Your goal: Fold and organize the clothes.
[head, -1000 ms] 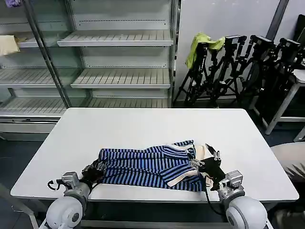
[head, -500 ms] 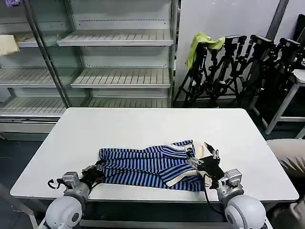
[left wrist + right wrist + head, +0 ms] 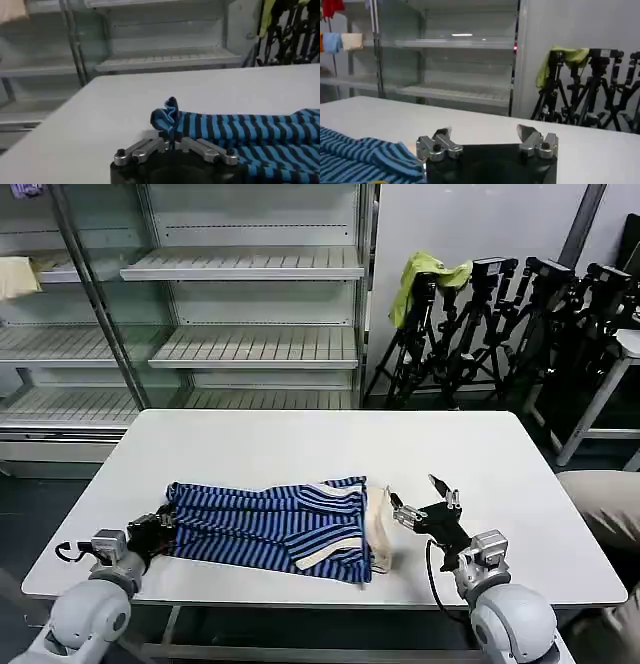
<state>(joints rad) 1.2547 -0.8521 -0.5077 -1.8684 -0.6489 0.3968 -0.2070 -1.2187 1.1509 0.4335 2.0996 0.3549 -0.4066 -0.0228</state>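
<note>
You have a big white table (image 3: 300, 444) in front of you, and the striped shirt (image 3: 270, 524) lies across the near part of it, between your two grippers. It is bunched and partly folded, with the cream collar end nearest your right gripper and the other end at your left gripper.

Your left gripper (image 3: 155, 529) sits at the near left of the table. In its wrist view, the left gripper's (image 3: 172, 145) two fingers are pressed together on a little puff of the shirt's (image 3: 240, 132) edge, so it has the cloth pinched.

Your right gripper (image 3: 425, 506) is just past the collar end, close to the shirt but not touching it. Its fingers are spread wide with nothing between them. From the right gripper's (image 3: 487, 142) own camera, the shirt (image 3: 365, 157) lies off to one side of it.

Here is what I think could go wrong. The left gripper holds only a small bit of cloth, so a fast pull could make it slip out. If you pull with that one side alone, the whole shirt may slide across the table and bunch up more, because nothing holds the collar end. The shirt also sits near the table's front edge, so a tug toward you could drag it off.
</note>
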